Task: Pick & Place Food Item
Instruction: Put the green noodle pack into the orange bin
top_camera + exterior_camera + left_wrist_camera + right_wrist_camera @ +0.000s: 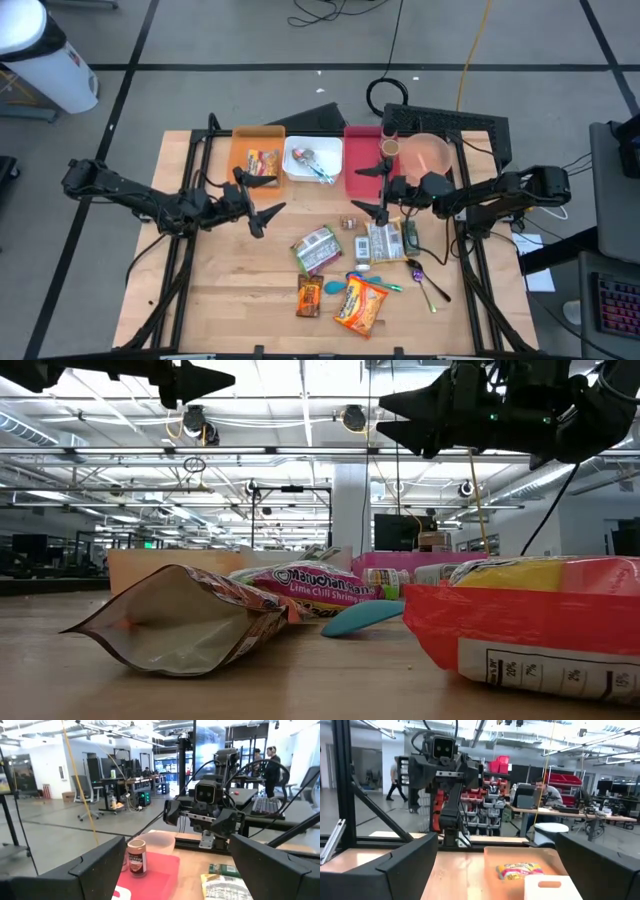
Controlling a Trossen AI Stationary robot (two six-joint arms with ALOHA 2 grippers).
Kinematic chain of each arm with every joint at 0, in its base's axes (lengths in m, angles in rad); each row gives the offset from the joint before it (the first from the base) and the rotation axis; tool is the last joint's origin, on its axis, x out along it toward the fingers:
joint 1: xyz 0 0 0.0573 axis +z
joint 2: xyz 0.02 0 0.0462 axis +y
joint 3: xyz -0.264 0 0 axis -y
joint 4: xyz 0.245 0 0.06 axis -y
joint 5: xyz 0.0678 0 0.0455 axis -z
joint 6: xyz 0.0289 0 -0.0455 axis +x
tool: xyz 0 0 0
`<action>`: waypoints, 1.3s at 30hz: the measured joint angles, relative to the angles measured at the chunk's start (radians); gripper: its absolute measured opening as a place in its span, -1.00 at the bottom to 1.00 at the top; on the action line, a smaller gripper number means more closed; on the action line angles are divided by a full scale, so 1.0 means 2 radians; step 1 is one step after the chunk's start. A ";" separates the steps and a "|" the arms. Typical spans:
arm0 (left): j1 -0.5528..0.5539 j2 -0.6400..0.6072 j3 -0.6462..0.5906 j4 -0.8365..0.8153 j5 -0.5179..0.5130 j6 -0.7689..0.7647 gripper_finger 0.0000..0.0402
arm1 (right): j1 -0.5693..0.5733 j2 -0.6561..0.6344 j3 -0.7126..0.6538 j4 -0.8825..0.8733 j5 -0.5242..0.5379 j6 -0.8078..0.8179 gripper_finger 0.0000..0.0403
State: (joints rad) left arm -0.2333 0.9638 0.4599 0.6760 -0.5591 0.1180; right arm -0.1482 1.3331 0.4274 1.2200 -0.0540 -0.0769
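Orange snack bag [359,306] lies well apart from both grippers' released jaws.

"Maruchan" and "Lime Chili Shrimp" on pink noodle pkg [318,584], other labels unreadable

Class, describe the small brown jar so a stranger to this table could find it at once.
Start at the row of three trays along the table's far edge and take the red tray on the right. The jar stands upright beside the pink bowl; it is right next to another jar.
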 joint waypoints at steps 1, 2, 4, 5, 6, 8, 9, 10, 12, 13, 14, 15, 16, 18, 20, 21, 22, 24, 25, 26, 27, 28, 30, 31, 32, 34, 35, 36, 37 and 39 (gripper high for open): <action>0.000 0.000 0.000 0.000 0.000 0.008 0.82 | 0.000 0.000 0.000 0.002 0.000 0.000 0.96; 0.000 0.000 0.000 0.000 0.000 0.016 0.82 | 0.000 0.000 0.000 0.005 0.000 0.000 0.96; 0.000 0.000 0.000 0.000 0.000 0.025 0.82 | 0.000 0.000 0.000 0.007 0.000 0.002 0.96; 0.000 0.000 0.000 0.000 0.000 0.028 0.82 | 0.000 0.000 0.000 0.011 0.000 0.003 0.96; 0.000 0.000 0.000 0.000 0.000 0.028 0.82 | 0.000 0.000 0.000 0.016 0.000 0.003 0.96; 0.000 0.000 0.000 0.000 0.000 0.028 0.82 | 0.000 0.000 0.000 0.020 0.000 0.000 0.96; 0.000 0.000 0.000 0.000 0.000 0.028 0.82 | 0.000 0.000 0.000 0.020 0.000 -0.003 0.96; 0.000 0.000 0.000 0.000 0.000 0.028 0.82 | 0.000 0.000 0.000 0.020 0.000 -0.008 0.96; 0.000 0.000 0.000 0.000 0.000 0.028 0.82 | 0.000 0.000 0.000 0.020 0.000 -0.012 0.96; 0.000 0.000 0.000 0.000 0.000 0.028 0.82 | 0.000 0.000 0.000 0.020 0.000 -0.012 0.96; 0.000 0.000 0.000 0.000 0.000 0.028 0.82 | 0.000 0.000 0.000 0.020 0.000 -0.011 0.96; 0.000 0.000 0.000 0.000 0.000 0.028 0.82 | 0.000 0.000 0.000 0.020 0.000 -0.009 0.96; 0.000 0.000 0.000 0.000 0.000 0.028 0.82 | 0.000 0.000 0.000 0.020 0.000 -0.008 0.96; 0.000 0.000 0.000 0.000 0.000 0.028 0.82 | 0.000 0.000 0.000 0.020 0.000 -0.009 0.96; 0.000 0.000 0.000 0.000 0.000 0.028 0.82 | 0.000 0.000 0.000 0.020 0.000 -0.013 0.96; 0.000 0.000 0.000 0.000 0.000 0.028 0.82 | 0.000 0.000 0.000 0.019 0.000 -0.019 0.96; 0.000 0.000 0.000 0.000 0.000 0.028 0.82 | 0.000 0.000 0.000 0.018 0.000 -0.026 0.96; 0.000 0.000 0.000 0.000 0.000 0.028 0.82 | 0.000 0.000 0.000 0.015 0.000 -0.039 0.96; 0.000 0.000 0.000 0.000 0.000 0.028 0.82 | 0.000 0.000 0.000 0.016 0.000 -0.045 0.96; 0.000 0.000 0.000 0.000 0.000 0.028 0.82 | 0.000 0.000 0.000 0.016 0.000 -0.047 0.96; 0.000 0.000 0.000 0.000 0.000 0.028 0.82 | 0.000 0.000 0.000 0.016 0.000 -0.048 0.96; 0.000 0.000 0.000 0.000 0.000 0.028 0.82 | 0.000 0.000 0.000 0.016 0.000 -0.048 0.96; 0.000 0.000 0.000 0.000 0.000 0.028 0.82 | 0.000 0.000 0.000 0.016 0.000 -0.048 0.96; 0.000 0.000 0.000 0.000 0.002 0.028 0.82 | 0.000 0.000 0.000 0.016 0.000 -0.048 0.96; 0.000 0.000 0.000 0.000 0.003 0.028 0.82 | 0.000 0.000 0.000 0.016 0.000 -0.048 0.96; 0.000 0.000 0.000 0.000 0.004 0.028 0.82 | 0.000 0.000 0.000 0.016 0.000 -0.047 0.96; 0.000 0.000 0.000 0.000 0.004 0.028 0.82 | 0.000 0.000 0.000 0.016 0.000 -0.047 0.96; 0.000 0.000 0.000 0.000 0.004 0.028 0.82 | 0.000 0.000 0.000 0.016 0.000 -0.047 0.96; 0.000 0.000 0.000 0.000 0.004 0.027 0.82 | 0.000 0.000 0.000 0.015 0.000 -0.047 0.96; 0.000 0.000 0.000 0.000 0.004 0.027 0.82 | 0.000 0.000 0.001 0.007 0.000 -0.046 0.96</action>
State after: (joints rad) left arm -0.2333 0.9638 0.4599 0.6757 -0.5510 0.1726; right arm -0.1486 1.3331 0.4284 1.2339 -0.0540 -0.1696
